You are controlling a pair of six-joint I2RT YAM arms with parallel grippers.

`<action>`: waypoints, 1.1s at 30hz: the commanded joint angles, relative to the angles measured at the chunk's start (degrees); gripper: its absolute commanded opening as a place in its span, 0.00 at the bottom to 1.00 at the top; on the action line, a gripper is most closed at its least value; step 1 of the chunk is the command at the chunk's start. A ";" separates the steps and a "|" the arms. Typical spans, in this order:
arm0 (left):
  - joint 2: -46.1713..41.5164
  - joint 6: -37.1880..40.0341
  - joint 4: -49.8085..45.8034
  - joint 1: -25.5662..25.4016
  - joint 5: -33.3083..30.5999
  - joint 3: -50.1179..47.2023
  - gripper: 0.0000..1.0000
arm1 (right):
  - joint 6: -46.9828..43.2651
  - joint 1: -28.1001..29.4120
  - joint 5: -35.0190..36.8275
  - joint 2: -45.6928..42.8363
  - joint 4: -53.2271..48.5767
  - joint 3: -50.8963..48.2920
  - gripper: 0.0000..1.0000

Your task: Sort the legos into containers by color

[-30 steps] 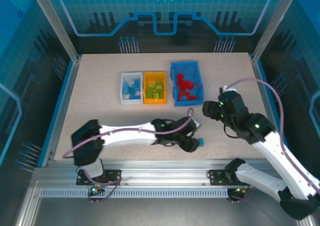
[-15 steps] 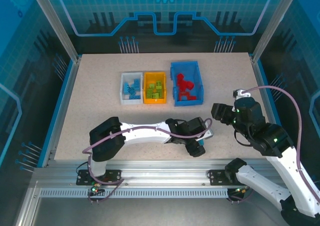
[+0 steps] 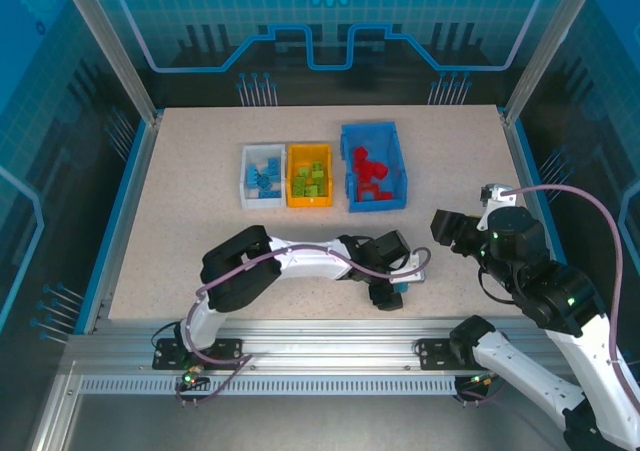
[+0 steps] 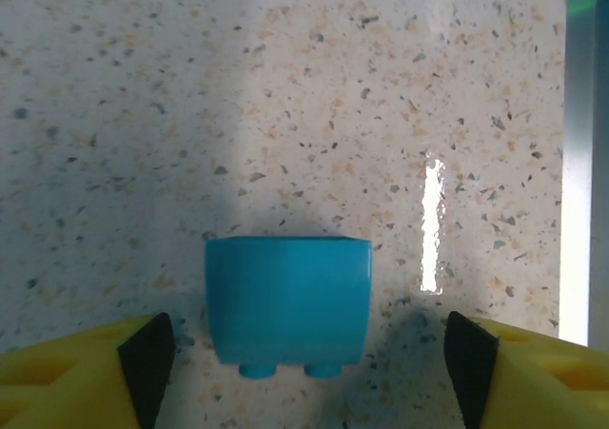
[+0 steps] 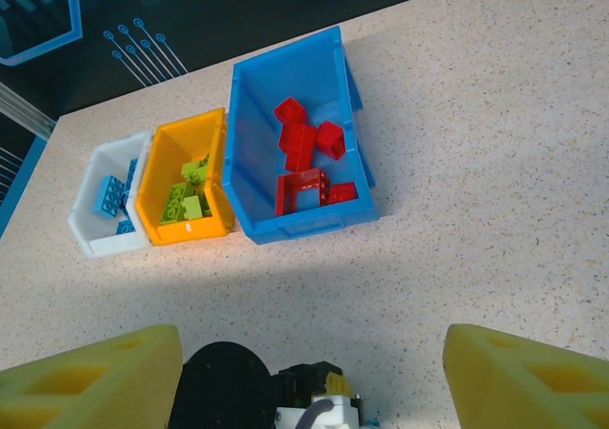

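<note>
Lying close to the table's [image 3: 190, 221] near edge, a single light blue brick [image 4: 287, 301] rests on its side, smooth and boxy, with two studs showing along its lower edge. The left gripper [image 4: 306, 355] hangs over it with jaws apart; the brick sits between the yellow fingers [image 4: 86, 377] with bare table on either side, touching neither. To the right, the right gripper [image 3: 446, 230] is held above the table, its jaws spread wide with nothing between them. Farther back, three bins stand in a row, touching or nearly so. The small white bin [image 3: 244, 177] holds light blue bricks [image 3: 264, 175], the yellow-orange bin [image 3: 309, 146] holds green bricks [image 3: 310, 181], and the largest, the blue bin [image 3: 346, 171], holds red bricks [image 3: 368, 169], among them an open red square frame [image 5: 304, 193].
</note>
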 commanded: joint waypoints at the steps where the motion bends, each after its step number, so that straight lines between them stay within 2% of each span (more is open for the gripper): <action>1: 1.61 0.29 1.82 -0.18 2.07 2.32 0.74 | 0.50 -0.82 -0.77 -0.68 -0.58 1.36 0.74; 8: 2.75 -1.96 3.98 -0.14 1.48 2.58 0.59 | 0.98 -0.88 -1.30 -0.63 -0.43 0.24 0.74; 13: 2.03 -3.76 5.50 -0.19 1.65 1.88 0.39 | 1.29 -0.84 -1.48 -1.03 -0.37 -0.30 0.74; 17: -2.10 -6.04 8.43 -0.14 -0.14 -1.95 0.28 | 0.82 -0.86 -1.78 -1.07 -0.20 -0.31 0.74; 21: -11.33 -11.65 11.34 1.69 -3.25 -9.04 0.25 | -1.41 -0.88 -4.72 -0.49 1.87 -0.04 0.75; 24: -20.91 -17.39 12.43 5.27 -5.29 -15.66 0.25 | -3.22 -0.92 -9.28 1.36 4.79 -0.12 0.75; 27: -30.05 -22.84 9.34 11.56 -7.90 -20.84 0.25 | -4.15 -0.99 -14.38 4.08 8.64 -1.19 0.74; 31: -39.40 -28.51 2.81 23.37 -9.56 -24.47 0.26 | -4.56 -0.91 -21.20 9.76 13.85 -2.46 0.72; 33: -41.33 -29.72 -0.33 29.47 -9.54 -24.46 0.26 | -4.60 0.19 -23.35 12.90 16.45 -2.66 0.71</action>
